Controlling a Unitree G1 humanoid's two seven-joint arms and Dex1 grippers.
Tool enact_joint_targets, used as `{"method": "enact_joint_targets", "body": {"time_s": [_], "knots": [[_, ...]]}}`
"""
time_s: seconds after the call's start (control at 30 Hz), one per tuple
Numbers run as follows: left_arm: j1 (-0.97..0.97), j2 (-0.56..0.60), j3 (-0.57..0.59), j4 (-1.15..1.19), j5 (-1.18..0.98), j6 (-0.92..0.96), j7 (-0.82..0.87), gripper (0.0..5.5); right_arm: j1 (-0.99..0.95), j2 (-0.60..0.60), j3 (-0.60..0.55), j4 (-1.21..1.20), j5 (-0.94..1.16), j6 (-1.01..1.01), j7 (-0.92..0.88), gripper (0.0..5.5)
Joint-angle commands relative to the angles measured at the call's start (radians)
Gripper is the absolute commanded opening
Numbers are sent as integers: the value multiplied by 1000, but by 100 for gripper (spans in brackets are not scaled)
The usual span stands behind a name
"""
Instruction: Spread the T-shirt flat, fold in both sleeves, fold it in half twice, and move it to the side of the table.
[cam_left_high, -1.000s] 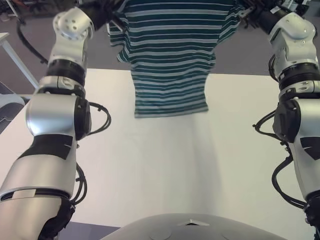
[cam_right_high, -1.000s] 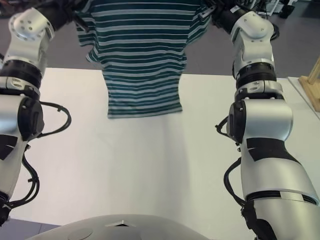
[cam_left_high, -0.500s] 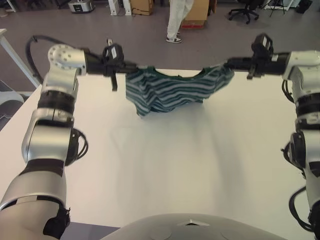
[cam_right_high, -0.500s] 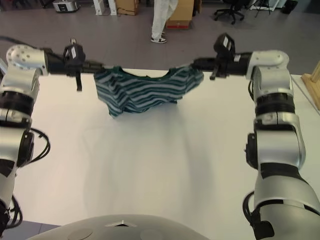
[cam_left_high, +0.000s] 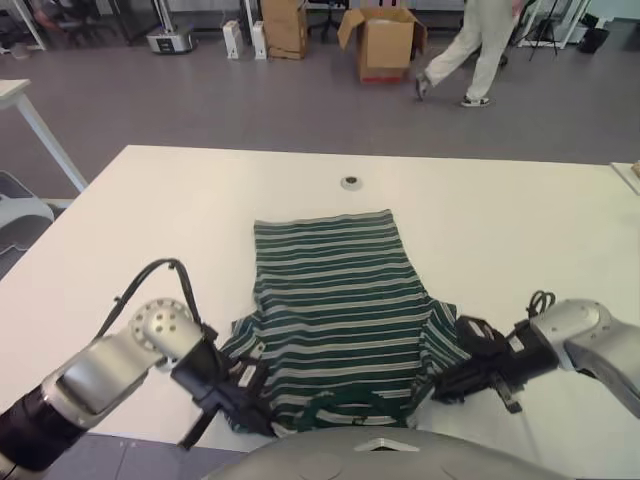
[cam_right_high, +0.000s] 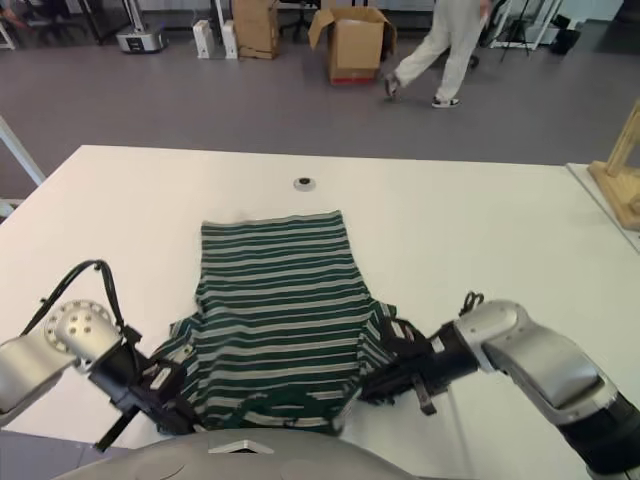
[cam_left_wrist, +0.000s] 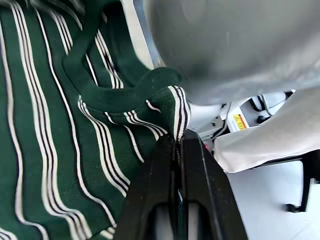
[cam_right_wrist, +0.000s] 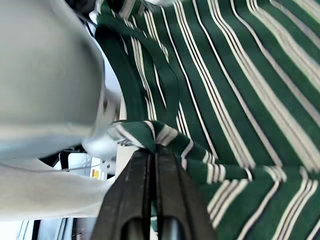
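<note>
— Where are our left fingers (cam_left_wrist: 150, 195)?
— Pinching one shoulder of the dark-green, white-striped cloth T-shirt (cam_left_high: 335, 300), which lies flat on the white desk (cam_left_high: 150, 220), hem away from us.
— And our right fingers (cam_right_wrist: 175, 195)?
— Clamped on the other shoulder, at the near edge.

White table (cam_left_high: 150, 230), and there's the shirt (cam_left_high: 335, 310) on it, dark green with pale stripes, lying lengthwise near the middle. The hem points to the far side, and the collar sits right at the near edge. The body looks fairly flat, but both sleeves are rumpled at the sides. Beyond the hem, apart from it, a small round disc (cam_left_high: 350, 182) sits in the tabletop.
</note>
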Motion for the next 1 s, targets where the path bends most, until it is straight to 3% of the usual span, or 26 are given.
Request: {"method": "enact_joint_targets", "body": {"time_s": [0.03,0.13,0.2,0.3,0.4,0.5,0.63,0.73,0.87,1.0], "knots": [[122,119,33,-38,45,4,25,65,93,-138,-25,-46,-7,-14,57,83],[159,157,86,-66,20,-19,17,117,135,-195,-86,-47,37,-19,110,140],[130,137,206,-70,-158,65,22,117,74,-159,-164,-6,133,36,97,140],[-114,-26,318,137,-292,157,140,117,-152,-21,-226,141,273,158,-10,140],[-319,-230,226,394,-101,73,326,117,-309,116,-247,277,308,215,-152,140],[-382,-423,103,704,53,-110,356,117,-364,190,-217,335,217,119,-223,140],[-540,-616,37,1269,247,-408,443,117,-447,349,-306,428,222,63,-394,140],[-765,-685,29,1591,351,-596,537,117,-416,395,-343,418,219,43,-451,140],[-966,-751,38,1815,435,-680,627,117,-425,434,-368,420,219,36,-496,140],[-1042,-708,194,1866,361,-728,605,117,-418,470,-382,389,238,53,-534,140]]}}
